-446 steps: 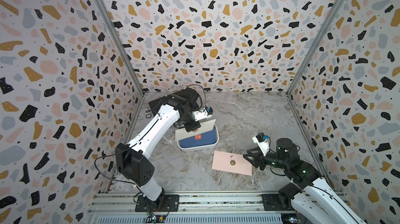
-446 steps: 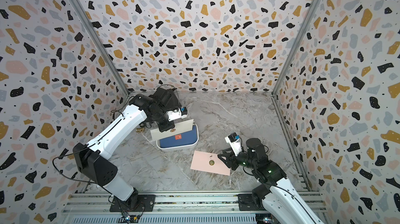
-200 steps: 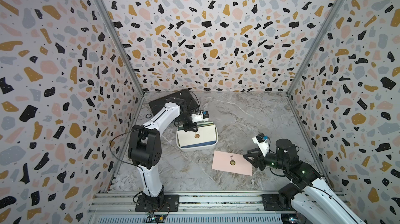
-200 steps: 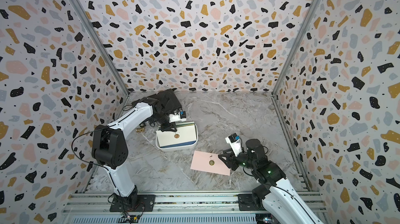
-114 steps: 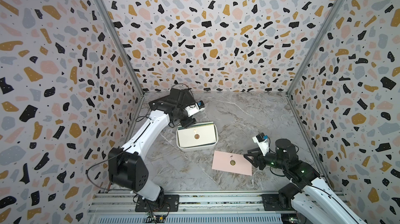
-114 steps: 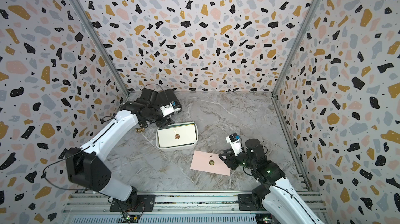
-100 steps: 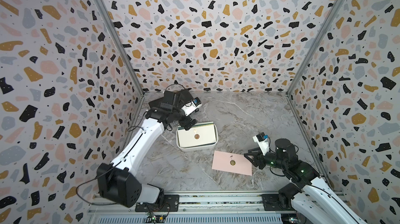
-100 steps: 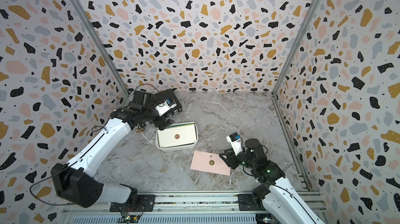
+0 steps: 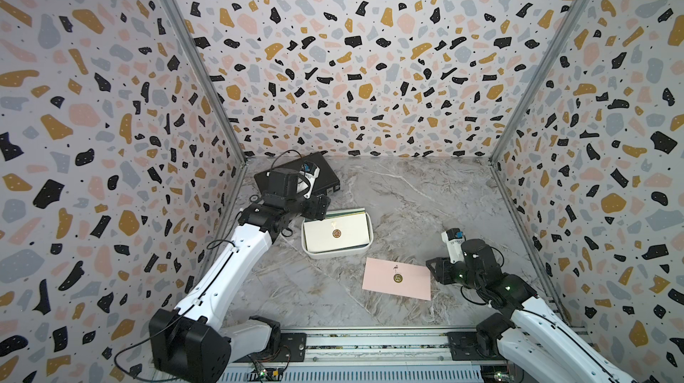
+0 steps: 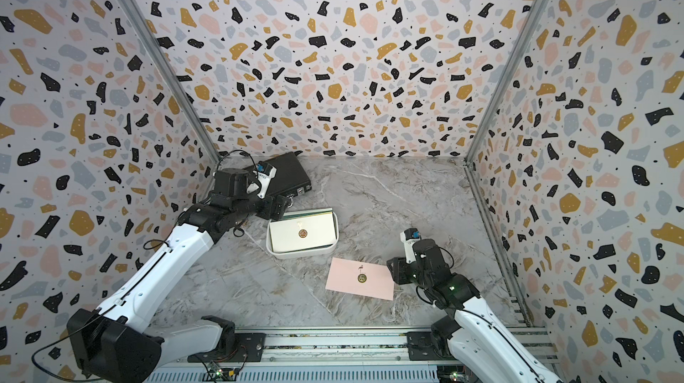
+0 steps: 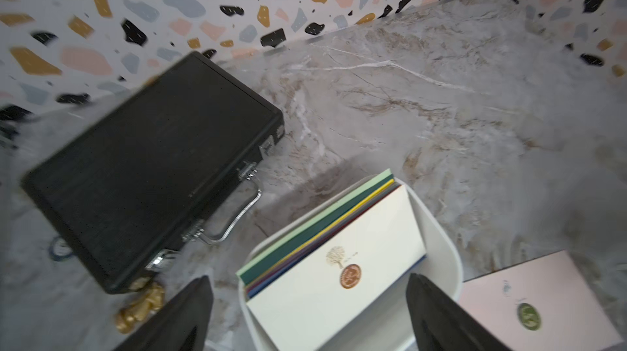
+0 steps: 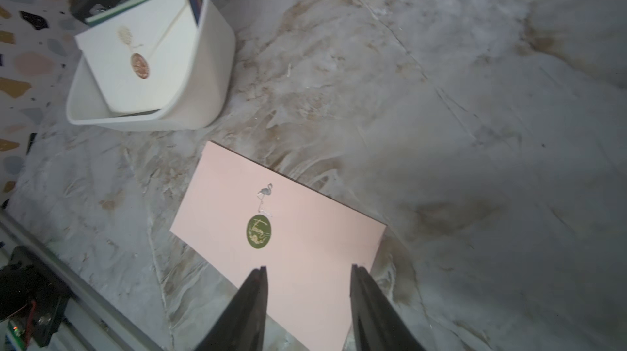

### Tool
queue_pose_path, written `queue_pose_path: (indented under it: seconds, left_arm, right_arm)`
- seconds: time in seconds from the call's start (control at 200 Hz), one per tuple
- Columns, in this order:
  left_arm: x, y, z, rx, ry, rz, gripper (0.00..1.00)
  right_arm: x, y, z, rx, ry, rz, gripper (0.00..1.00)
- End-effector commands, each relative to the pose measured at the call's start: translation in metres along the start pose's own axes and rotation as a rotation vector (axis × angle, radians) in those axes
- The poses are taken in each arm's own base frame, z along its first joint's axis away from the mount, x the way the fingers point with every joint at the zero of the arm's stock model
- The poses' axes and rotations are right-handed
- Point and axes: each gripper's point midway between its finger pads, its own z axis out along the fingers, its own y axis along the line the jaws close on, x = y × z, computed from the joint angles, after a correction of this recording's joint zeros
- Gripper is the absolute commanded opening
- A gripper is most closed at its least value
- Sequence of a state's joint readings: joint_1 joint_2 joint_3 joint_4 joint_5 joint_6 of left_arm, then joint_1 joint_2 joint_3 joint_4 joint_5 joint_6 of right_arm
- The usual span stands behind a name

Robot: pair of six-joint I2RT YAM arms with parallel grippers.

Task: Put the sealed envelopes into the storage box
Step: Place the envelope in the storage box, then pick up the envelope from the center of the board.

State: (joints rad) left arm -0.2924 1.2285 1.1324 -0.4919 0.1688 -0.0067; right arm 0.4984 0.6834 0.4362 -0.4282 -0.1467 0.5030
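Envelopes (image 11: 336, 274): seven-odd in storage box (image 11: 444, 240), pink one (image 9: 396, 278) outside; left pincer (image 11: 307, 278), right pincer (image 12: 308, 268) spread.

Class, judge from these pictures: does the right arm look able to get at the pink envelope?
Probably yes: the right gripper, jaws open, is right at the edge of the pink envelope, with nothing in between.

Cream envelope (image 11: 315, 305) topmost in storage box (image 11: 442, 244), black briefcase (image 11: 146, 179) just beside, pink envelope (image 11: 549, 291) near, fingers (image 11: 185, 318) spread.
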Motion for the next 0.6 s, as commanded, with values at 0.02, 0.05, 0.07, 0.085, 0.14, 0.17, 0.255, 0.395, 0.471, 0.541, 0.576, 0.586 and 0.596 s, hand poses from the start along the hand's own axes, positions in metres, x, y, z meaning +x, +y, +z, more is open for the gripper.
queue_pose_path:
  seconds: [0.02, 0.05, 0.07, 0.085, 0.14, 0.17, 0.255, 0.395, 0.471, 0.541, 0.576, 0.586, 0.596]
  left_arm:
    - [0.025, -0.047, -0.002, 0.197, 0.077, -0.11, 0.8]
    - [0.032, -0.059, 0.001, 0.221, 0.1, -0.094, 0.76]
    - [0.039, -0.071, 0.003, 0.244, 0.124, -0.073, 0.74]
    - [0.044, -0.078, 0.005, 0.255, 0.144, -0.059, 0.73]
    - [0.067, -0.103, 0.014, 0.272, 0.238, 0.008, 0.7]
    - [0.079, -0.116, 0.019, 0.277, 0.291, 0.041, 0.67]
    - [0.113, -0.147, 0.035, 0.322, 0.407, 0.062, 0.57]
    - [0.16, -0.173, 0.063, 0.318, 0.535, 0.087, 0.39]
    - [0.179, -0.181, 0.07, 0.311, 0.592, 0.115, 0.35]
    - [0.195, -0.182, 0.076, 0.282, 0.631, 0.133, 0.33]
    - [0.2, -0.182, 0.077, 0.27, 0.646, 0.137, 0.32]
    - [0.202, -0.182, 0.077, 0.267, 0.65, 0.137, 0.31]
    - [0.203, -0.181, 0.078, 0.262, 0.652, 0.136, 0.31]
  right_arm:
    - [0.025, -0.035, 0.004, 0.181, 0.085, 0.122, 0.45]
    - [0.029, -0.037, 0.005, 0.188, 0.102, 0.118, 0.46]
    - [0.032, -0.038, 0.006, 0.195, 0.114, 0.119, 0.46]
    - [0.034, -0.039, 0.006, 0.2, 0.12, 0.122, 0.46]
    - [0.04, -0.045, 0.007, 0.228, 0.143, 0.139, 0.47]
    - [0.044, -0.048, 0.007, 0.243, 0.152, 0.153, 0.47]
    - [0.05, -0.048, 0.009, 0.236, 0.176, 0.176, 0.48]
    - [0.057, -0.043, 0.015, 0.204, 0.201, 0.213, 0.5]
    - [0.062, -0.04, 0.018, 0.179, 0.22, 0.238, 0.5]
    - [0.067, -0.039, 0.021, 0.167, 0.232, 0.255, 0.5]
    - [0.069, -0.04, 0.022, 0.168, 0.235, 0.267, 0.5]
    - [0.069, -0.04, 0.022, 0.168, 0.235, 0.27, 0.5]
    - [0.07, -0.04, 0.023, 0.169, 0.236, 0.273, 0.5]
